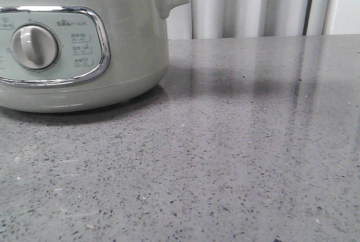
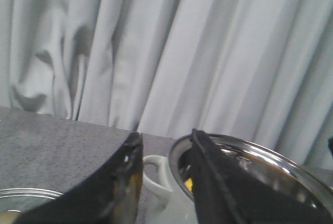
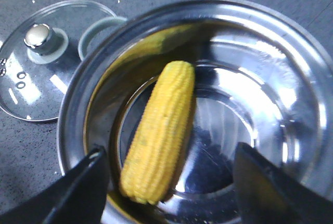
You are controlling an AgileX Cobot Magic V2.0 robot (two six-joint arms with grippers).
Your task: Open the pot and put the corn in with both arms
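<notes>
The pale grey-green pot (image 1: 129,45) stands at the left of the front view, with no gripper in that view. The right wrist view looks down into the open pot (image 3: 291,62). The yellow corn (image 3: 158,130) lies inside on the steel bottom. My right gripper (image 3: 171,182) is open and empty above the pot, its fingers apart on either side of the corn's end. My left gripper (image 2: 164,182) is open and empty beside the pot's small side handle (image 2: 156,174) and steel rim (image 2: 270,156). A speck of the yellow corn (image 2: 188,184) shows inside.
The glass lid (image 3: 47,57) with a steel knob lies flat on the grey counter beside the pot; its edge shows in the left wrist view (image 2: 26,195). White curtains (image 1: 253,3) hang behind the speckled counter (image 1: 225,157).
</notes>
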